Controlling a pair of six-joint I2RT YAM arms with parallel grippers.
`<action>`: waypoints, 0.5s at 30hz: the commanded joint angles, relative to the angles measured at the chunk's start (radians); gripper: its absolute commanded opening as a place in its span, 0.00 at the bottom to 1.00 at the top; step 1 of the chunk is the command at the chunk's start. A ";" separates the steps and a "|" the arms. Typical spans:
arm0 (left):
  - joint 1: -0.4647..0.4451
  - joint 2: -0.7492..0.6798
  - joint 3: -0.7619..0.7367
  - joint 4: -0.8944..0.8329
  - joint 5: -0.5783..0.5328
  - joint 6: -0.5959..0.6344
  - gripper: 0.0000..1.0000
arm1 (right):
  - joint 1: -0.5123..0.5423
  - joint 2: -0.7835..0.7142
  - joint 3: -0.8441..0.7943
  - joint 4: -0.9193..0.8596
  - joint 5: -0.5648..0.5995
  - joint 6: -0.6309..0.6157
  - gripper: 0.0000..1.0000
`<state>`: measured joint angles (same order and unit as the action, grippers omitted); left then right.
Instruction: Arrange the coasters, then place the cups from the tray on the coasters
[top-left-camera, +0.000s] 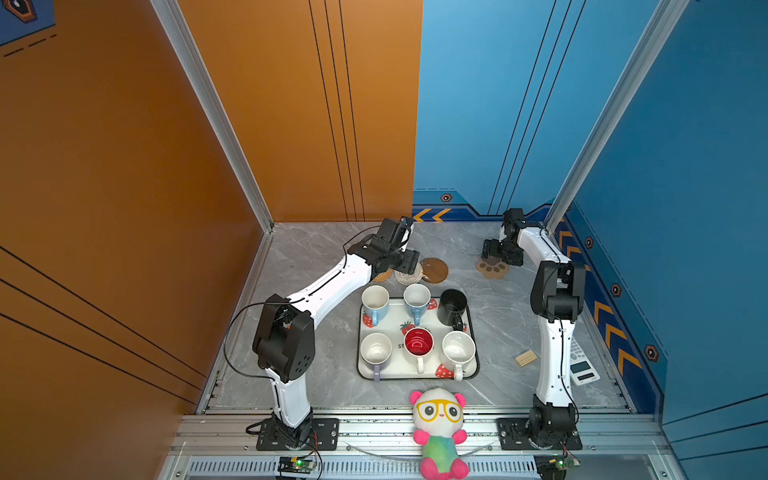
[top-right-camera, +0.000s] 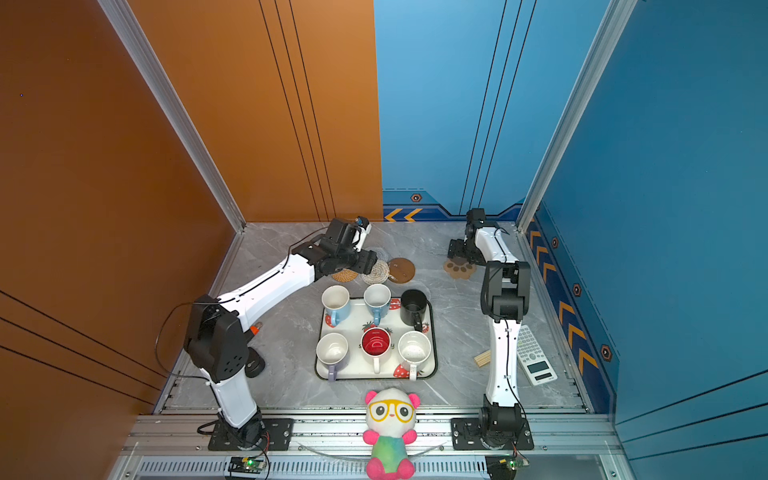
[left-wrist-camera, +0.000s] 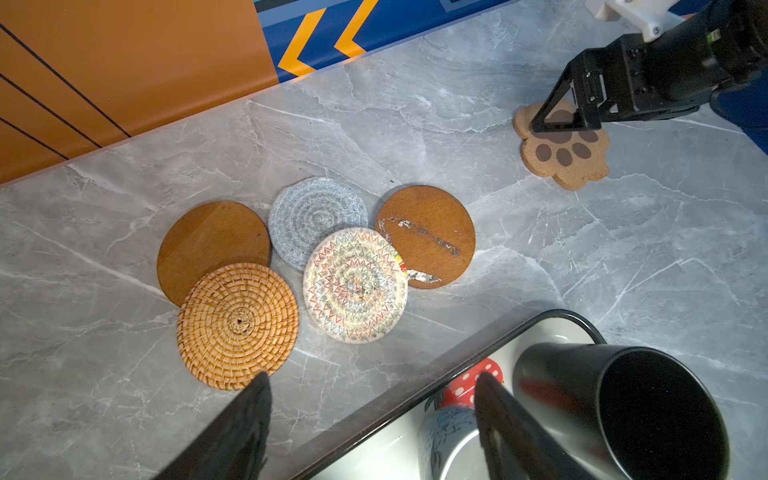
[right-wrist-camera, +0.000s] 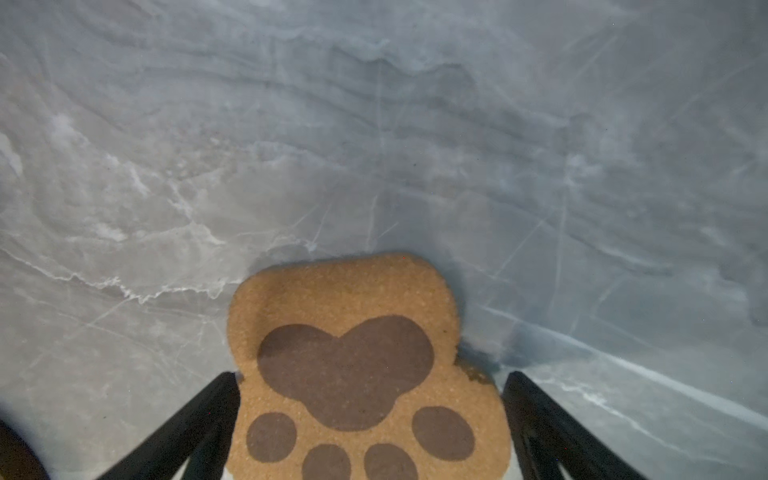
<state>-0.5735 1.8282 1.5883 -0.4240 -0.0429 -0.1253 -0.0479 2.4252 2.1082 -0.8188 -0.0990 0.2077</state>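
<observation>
Coasters (top-left-camera: 409, 272) overlapping, above centre

In a top view they cluster behind the tray (top-left-camera: 398, 365). Left wrist: left jaws spread, empty, bottom edge. Right wrist: right jaws spread astride paw coaster (right-wrist-camera: 345, 365), lower centre; thin and flat, it may slip.

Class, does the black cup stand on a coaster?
No, the black cup stands on the tray, in a far corner.

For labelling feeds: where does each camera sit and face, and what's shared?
Top view: overhead, down onto white strawberry-print tray; both arms show.
Top view: alongside, same tray, arms.
Left wrist: over open left gripper, at round rattan coaster.
Right wrist: over open right gripper, at tan paw-print coaster.
Shared: that coaster, in all four.
</observation>
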 joint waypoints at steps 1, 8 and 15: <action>-0.008 -0.015 0.002 -0.024 0.015 -0.013 0.78 | -0.028 -0.041 0.019 0.016 -0.053 0.026 0.95; -0.011 -0.020 0.001 -0.025 0.011 -0.017 0.78 | -0.047 0.011 0.061 0.035 -0.125 0.054 0.88; -0.011 -0.029 -0.005 -0.025 0.004 -0.023 0.78 | -0.041 0.055 0.087 0.039 -0.160 0.078 0.85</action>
<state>-0.5770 1.8275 1.5879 -0.4240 -0.0429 -0.1329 -0.0963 2.4321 2.1761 -0.7795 -0.2291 0.2630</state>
